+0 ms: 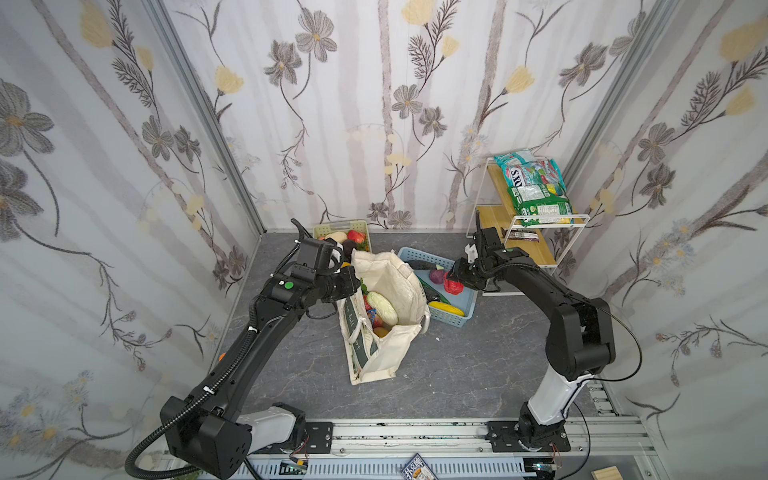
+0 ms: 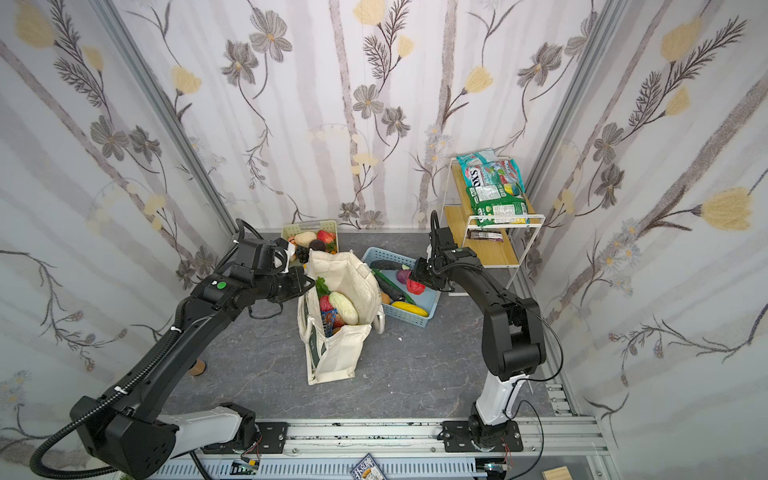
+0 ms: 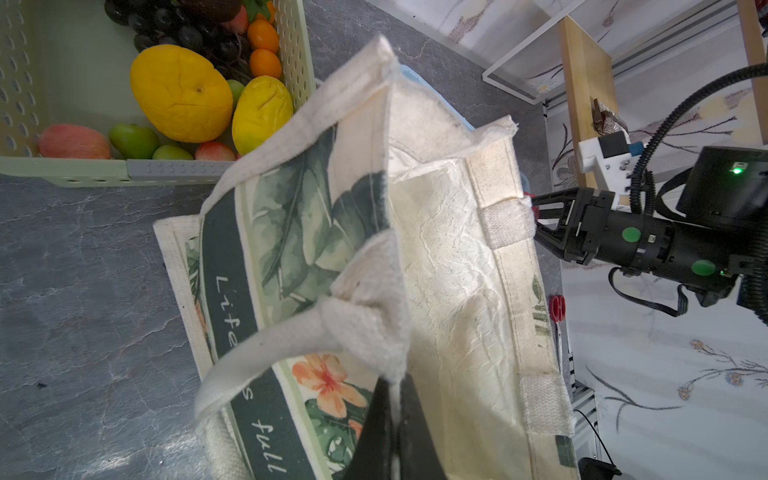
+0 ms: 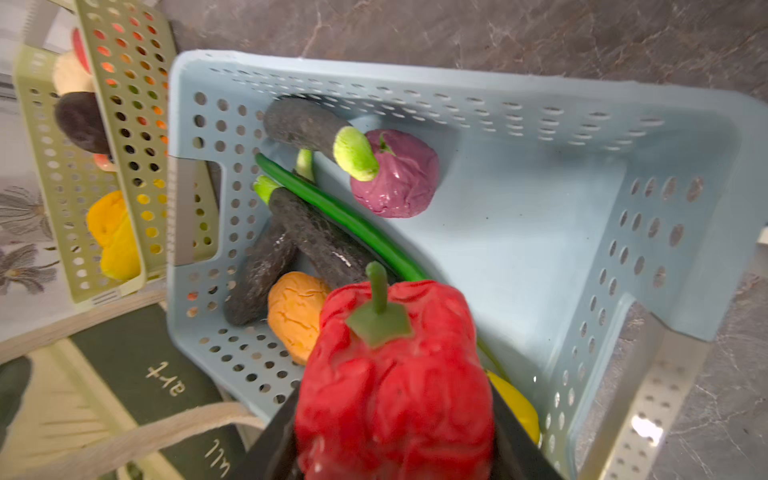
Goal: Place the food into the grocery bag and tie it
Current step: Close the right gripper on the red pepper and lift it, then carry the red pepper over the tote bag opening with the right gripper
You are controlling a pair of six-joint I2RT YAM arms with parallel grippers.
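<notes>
So, bag (image 1: 380, 357): stands open in the middle of the table (image 1: 457, 374), between the two arms, with food already inside.
Left gripper (image 1: 352, 277): jaws pressed together on the bag's top edge, pinching the cloth and holding the mouth open.
Right gripper (image 1: 452, 279): jaws part way apart, squeezing a red pepper (image 4: 395, 374) from both sides, just above the blue basket (image 1: 449, 319).
Pepper: not in the bag yet. The bag is just beside the basket.
Could slip: the pepper looks soft and wrinkly, so I think it could squish and pop out on the way over.
Could bump: the bag's wall stands tall next to the basket. A pepper carried low could hit it and push the bag over.
Could fold: the cloth is floppy. If the left gripper lets go or pulls too hard, the mouth could close or the bag could tip.
Could roll out: a pale cabbage (image 1: 382, 307) lies on top inside, so I think the pepper may sit high and roll off.
Straps (image 3: 257, 365): hang loose by the mouth and could snag a gripper.
Bag words: white letters "Life" and "full" in the left wrist view, "art" in the right wrist view.
Packets (image 1: 534, 187): on the shelf (image 1: 528, 249). Big letters "OXS" show on one. The small print is too tiny to read.
</notes>
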